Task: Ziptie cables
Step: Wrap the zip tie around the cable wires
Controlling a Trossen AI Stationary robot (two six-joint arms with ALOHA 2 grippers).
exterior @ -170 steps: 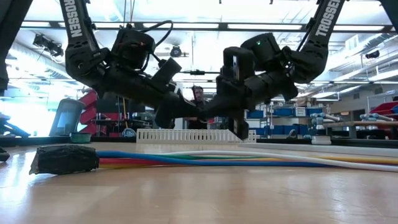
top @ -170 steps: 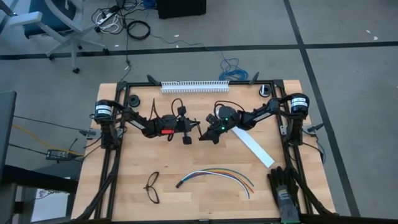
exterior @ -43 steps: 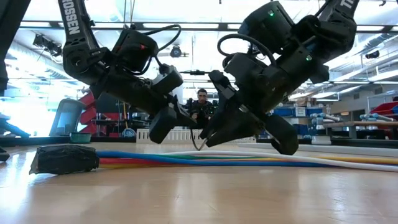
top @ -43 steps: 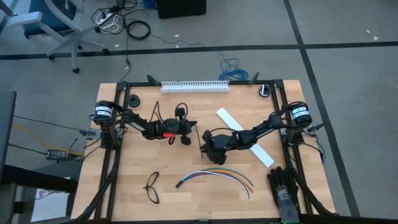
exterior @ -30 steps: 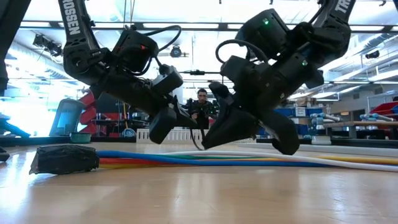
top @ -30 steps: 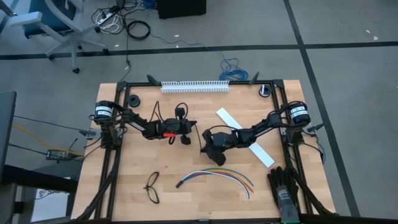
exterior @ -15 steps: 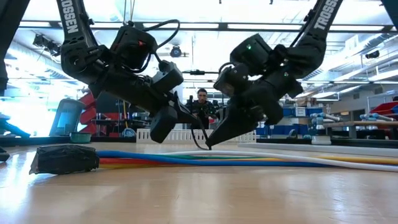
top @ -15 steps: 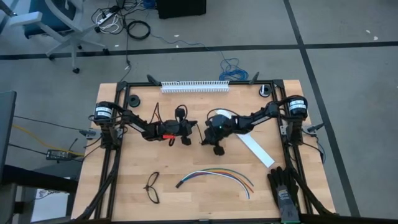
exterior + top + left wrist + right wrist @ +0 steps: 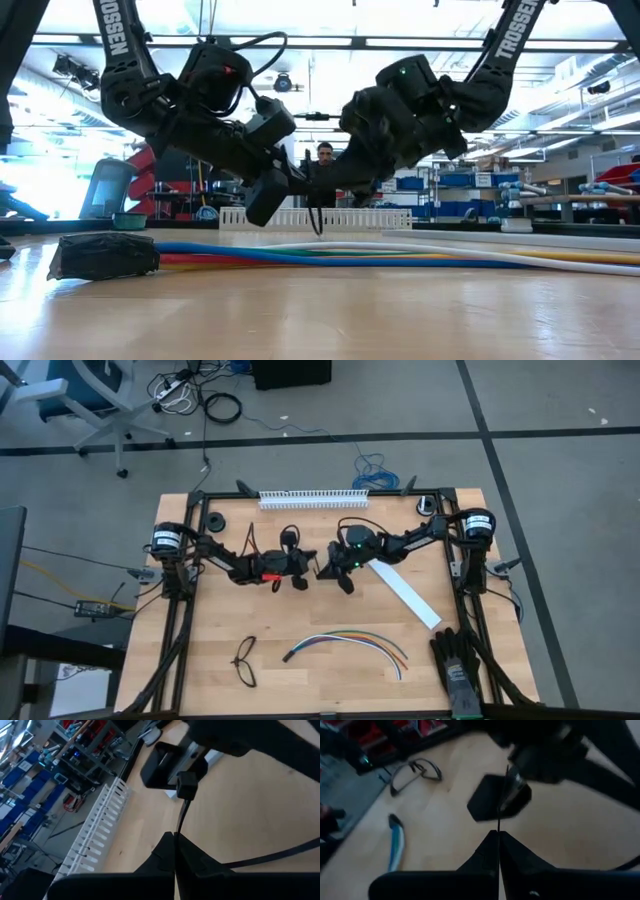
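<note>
Mid-counter, both arms meeting above the wood. I have brought the right gripper (image 9: 322, 571) back up from its dip toward the cables (image 9: 350, 641) of a second ago; it now sits nose to nose with the left gripper (image 9: 312, 570), which has barely shifted. Both sets of jaws are closed on the ziptie (image 9: 318, 216), a thin dark strip: in the left wrist view it runs from my closed fingertips to a small square head (image 9: 187, 785) held at the other gripper, and in the right wrist view it runs straight out from the closed tips. In the low view its free length hangs as a short tail over the counter (image 9: 300, 615), clear of the wires. The cables lie untouched near the front edge, well apart from both grippers, beside the glasses (image 9: 245, 661). My reading: the strip is now shared between both grippers, perhaps for regripping or looping; nothing is bound yet.
</note>
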